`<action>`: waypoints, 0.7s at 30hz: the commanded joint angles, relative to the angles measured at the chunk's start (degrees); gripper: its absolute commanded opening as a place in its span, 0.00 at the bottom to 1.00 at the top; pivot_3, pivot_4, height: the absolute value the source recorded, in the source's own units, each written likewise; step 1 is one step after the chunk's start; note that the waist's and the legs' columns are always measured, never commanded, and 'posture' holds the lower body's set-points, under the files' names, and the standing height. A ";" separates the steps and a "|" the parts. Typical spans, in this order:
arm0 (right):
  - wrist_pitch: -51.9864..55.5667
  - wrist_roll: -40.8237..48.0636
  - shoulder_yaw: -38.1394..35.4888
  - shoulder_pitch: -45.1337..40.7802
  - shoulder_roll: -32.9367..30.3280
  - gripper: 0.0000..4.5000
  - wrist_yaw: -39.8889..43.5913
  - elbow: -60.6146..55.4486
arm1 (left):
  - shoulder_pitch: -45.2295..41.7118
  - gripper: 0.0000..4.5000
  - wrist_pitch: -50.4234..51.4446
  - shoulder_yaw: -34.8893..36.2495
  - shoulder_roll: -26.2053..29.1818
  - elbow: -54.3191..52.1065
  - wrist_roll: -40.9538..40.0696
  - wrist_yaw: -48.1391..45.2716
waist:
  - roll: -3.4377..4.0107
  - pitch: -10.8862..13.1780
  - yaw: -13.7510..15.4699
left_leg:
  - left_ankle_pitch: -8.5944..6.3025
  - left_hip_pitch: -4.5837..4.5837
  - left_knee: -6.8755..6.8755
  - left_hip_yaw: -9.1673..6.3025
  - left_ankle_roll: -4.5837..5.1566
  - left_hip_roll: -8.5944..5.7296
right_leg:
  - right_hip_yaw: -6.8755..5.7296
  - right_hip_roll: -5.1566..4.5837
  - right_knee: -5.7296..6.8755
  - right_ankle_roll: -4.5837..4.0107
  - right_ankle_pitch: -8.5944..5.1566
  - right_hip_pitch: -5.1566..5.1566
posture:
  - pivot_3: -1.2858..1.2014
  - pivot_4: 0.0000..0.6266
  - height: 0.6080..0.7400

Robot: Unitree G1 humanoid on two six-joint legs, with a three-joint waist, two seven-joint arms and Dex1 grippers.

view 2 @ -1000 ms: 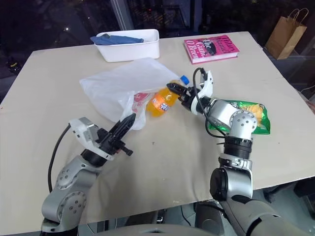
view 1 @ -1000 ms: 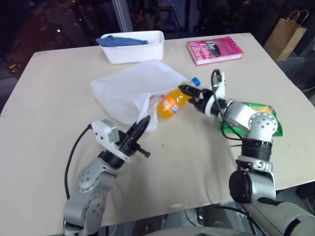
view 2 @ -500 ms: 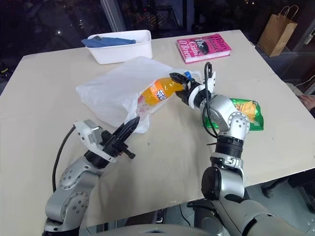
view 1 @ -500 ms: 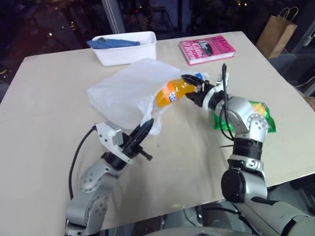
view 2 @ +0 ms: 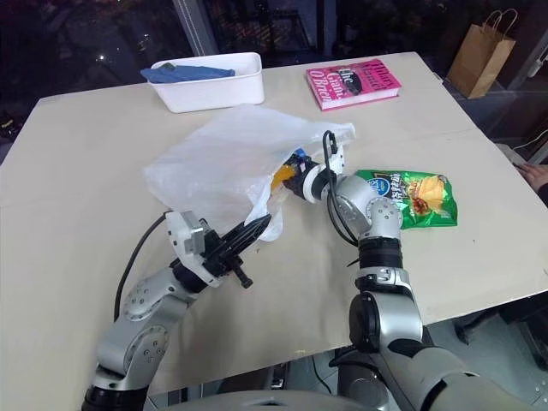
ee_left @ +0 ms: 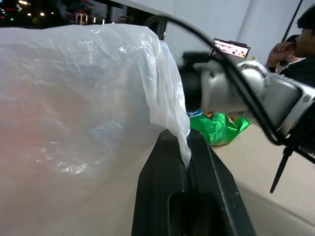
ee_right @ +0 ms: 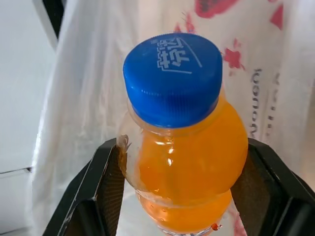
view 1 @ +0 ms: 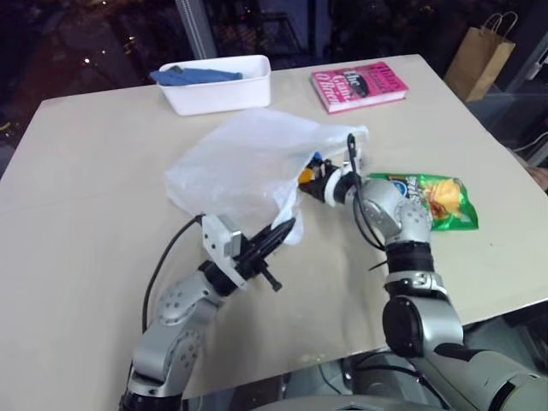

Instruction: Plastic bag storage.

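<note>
The translucent white plastic bag lies crumpled at the middle of the table, its mouth facing right. My left gripper is shut on the bag's near edge and holds that edge up. My right gripper is shut on an orange drink bottle with a blue cap, a finger on each side of the bottle's shoulder. The bottle lies partly inside the bag's mouth, mostly veiled by the plastic. Red print on the bag shows behind the bottle in the right wrist view.
A green chip packet lies just right of my right forearm. A pink book and a white tray with a blue cloth sit at the far edge. A brown paper bag stands beyond the table's far right corner. A person sits nearby.
My right gripper has carried the bottle leftward and down into the bag's mouth. My left gripper has shifted right with the bag's edge, which now stands higher.
</note>
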 commanded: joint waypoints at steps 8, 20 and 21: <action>0.75 -18.52 12.65 -6.84 0.68 0.98 19.47 1.09 | -2.67 0.00 1.92 -0.01 -0.36 -3.24 0.03 3.83 | 0.00 -0.01 0.04 | 0.00 0.03 0.01 0.00 0.00 -0.01 | 0.02 0.00 0.04 0.00 0.00 0.00 | 0.52 0.24 1.00; 1.35 -32.62 15.71 6.45 -21.04 0.98 47.46 -17.14 | -3.69 0.00 4.02 2.54 0.18 -4.00 -1.62 6.13 | -0.02 -0.02 0.47 | 0.00 -0.03 0.05 -0.06 0.00 -0.07 | -0.03 -0.09 -0.05 0.01 0.00 0.04 | 0.52 0.24 1.00; 1.44 -32.77 15.37 8.06 -23.16 0.98 49.46 -19.49 | -3.67 0.00 4.18 2.87 0.15 -3.99 -1.91 6.21 | -0.01 -0.02 0.37 | 0.00 -0.05 0.03 -0.06 0.00 -0.05 | -0.04 -0.07 -0.07 0.00 0.00 0.02 | 0.52 0.24 1.00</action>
